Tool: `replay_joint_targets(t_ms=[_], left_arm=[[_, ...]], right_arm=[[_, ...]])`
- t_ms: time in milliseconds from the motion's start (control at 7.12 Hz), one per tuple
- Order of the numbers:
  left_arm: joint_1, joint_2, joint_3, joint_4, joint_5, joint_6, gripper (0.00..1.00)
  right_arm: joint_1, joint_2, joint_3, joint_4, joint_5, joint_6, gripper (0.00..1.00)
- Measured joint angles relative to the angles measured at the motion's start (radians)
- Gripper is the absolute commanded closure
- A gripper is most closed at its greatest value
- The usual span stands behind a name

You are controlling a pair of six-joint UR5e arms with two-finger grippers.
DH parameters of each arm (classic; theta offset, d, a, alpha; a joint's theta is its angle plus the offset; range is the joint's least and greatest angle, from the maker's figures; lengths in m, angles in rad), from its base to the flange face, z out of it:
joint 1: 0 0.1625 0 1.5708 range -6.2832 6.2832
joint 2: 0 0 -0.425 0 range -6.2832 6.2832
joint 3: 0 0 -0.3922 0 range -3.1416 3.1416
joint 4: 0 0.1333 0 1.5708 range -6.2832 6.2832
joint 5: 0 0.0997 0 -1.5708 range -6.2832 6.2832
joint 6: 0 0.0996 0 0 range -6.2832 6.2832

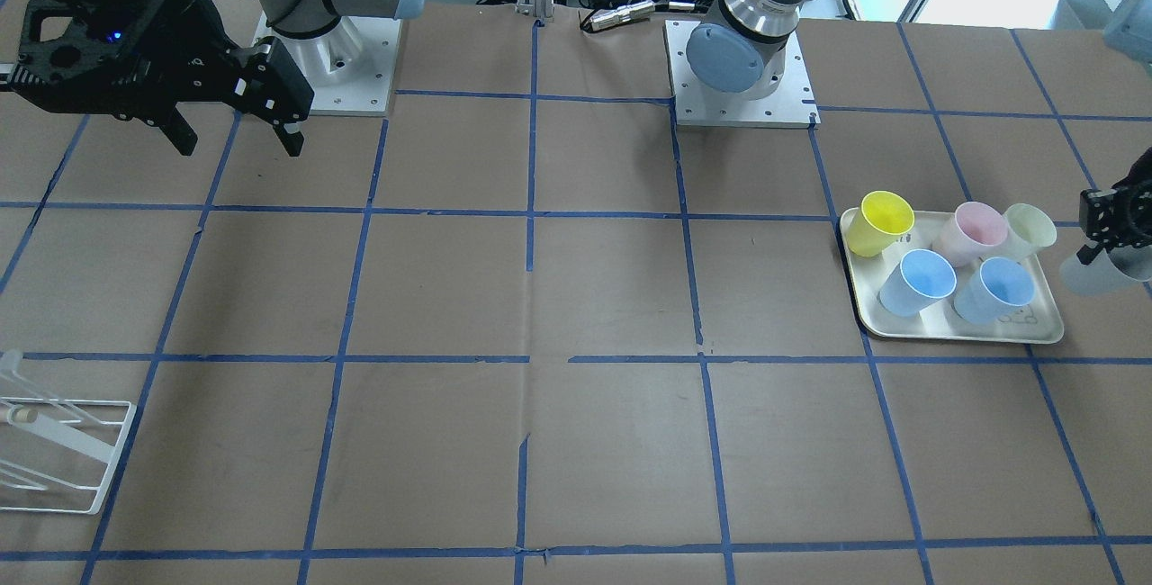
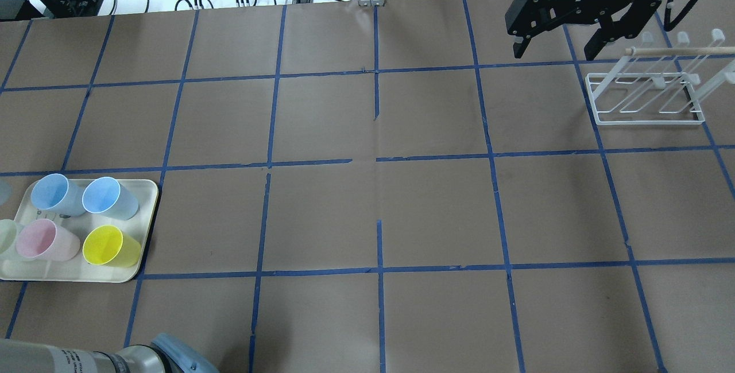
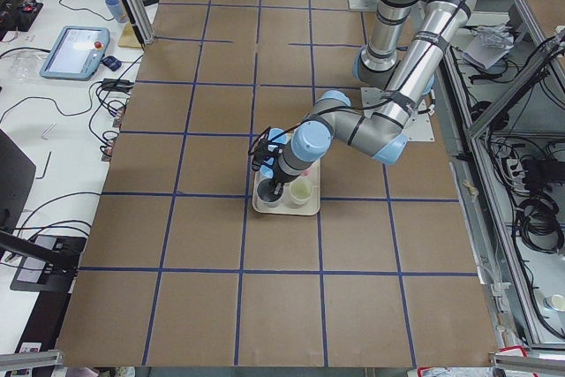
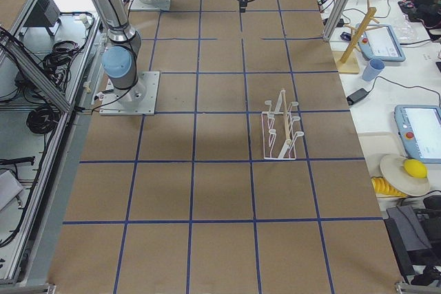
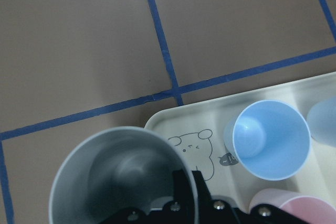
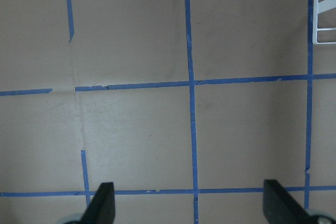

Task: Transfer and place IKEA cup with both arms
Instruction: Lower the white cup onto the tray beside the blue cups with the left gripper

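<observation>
Judging from how things lie, you are at the put-down step: the left arm's black two-finger gripper (image 5: 192, 190) is pinching the wall of the pale grey tapered plastic IKEA cup (image 5: 121, 177), one finger inside the rim. The cup hangs just off a corner of the cream rectangular plastic tray (image 1: 945, 328), which sits near the end of the brown-papered, blue-taped worktop (image 2: 367, 212) on the robot's left. The right arm's black two-finger gripper (image 2: 554, 46) waits with its fingers spread wide and nothing between them, above the far end of the worktop, close to the white wire rack with its wooden rod (image 2: 646, 97). The next move probably calls for setting the cup down and opening the left gripper to let it go. As for writing, the tray carries a line-drawn cartoon bear (image 5: 191, 148) and a small dark face but no words; white print on the right gripper's body includes "Adaptive", the rest too small to read.
</observation>
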Motion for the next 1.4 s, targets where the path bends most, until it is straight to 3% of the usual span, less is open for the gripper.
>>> replay_joint_targets(t_ms=[1263, 1404], left_arm=[[-0.026, -0.017, -0.056, 0.009, -0.024, -0.042, 1.00], [-0.029, -0.018, -0.057, 0.009, -0.025, -0.045, 0.36]], right_arm=[[0.024, -0.027, 0.050, -0.030, -0.060, 0.003, 0.00], [0.024, -0.027, 0.055, -0.049, -0.061, 0.002, 0.00]])
